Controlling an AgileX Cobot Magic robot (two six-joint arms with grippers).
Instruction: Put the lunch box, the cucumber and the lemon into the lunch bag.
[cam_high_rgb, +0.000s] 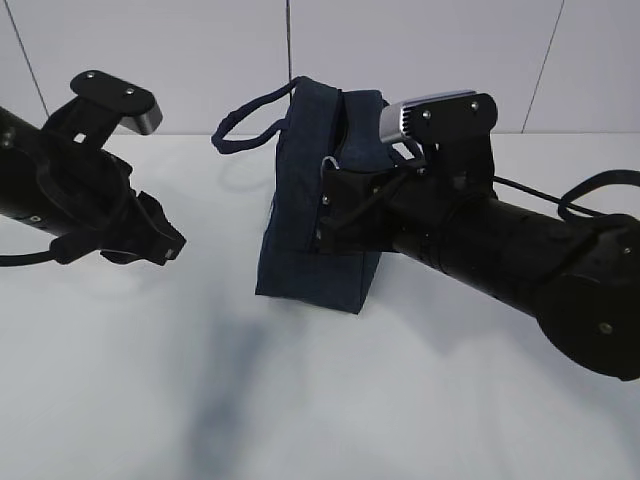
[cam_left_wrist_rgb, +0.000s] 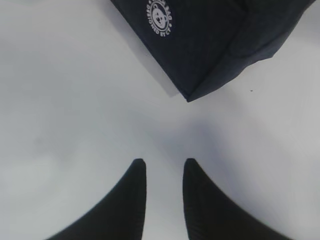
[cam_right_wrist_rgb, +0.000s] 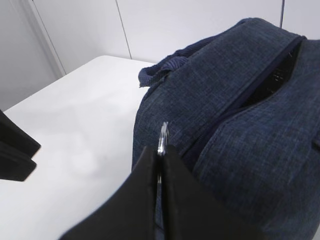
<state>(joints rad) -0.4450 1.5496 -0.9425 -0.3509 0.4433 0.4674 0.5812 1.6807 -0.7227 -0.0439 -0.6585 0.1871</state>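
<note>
Pinched flat between right gripper (cam_right_wrist_rgb: 159, 162) fingers at lower centre of the wrist frame: silver ring pull (cam_right_wrist_rgb: 163, 139), zipper seam running up-right across lunch bag (cam_right_wrist_rgb: 240, 115); left gripper (cam_left_wrist_rgb: 164, 172) narrowly parted, empty, lower-left of bag; lunch box, cucumber, lemon nowhere visible.

The lunch bag (cam_high_rgb: 300, 200) is dark navy woven cloth, matt and slightly rough, with a speckled denim-like weave and a printed white logo (cam_left_wrist_rgb: 160, 17). Its loop handle (cam_high_rgb: 245, 120) is ribbed navy cloth. The zipper ring pull (cam_right_wrist_rgb: 163, 140) is shiny silver metal. Each tool, left tool (cam_left_wrist_rgb: 164, 200) and right tool (cam_right_wrist_rgb: 159, 200), looks like matt black plastic. The desk (cam_high_rgb: 150, 400) is smooth, white, faintly glossy.
</note>
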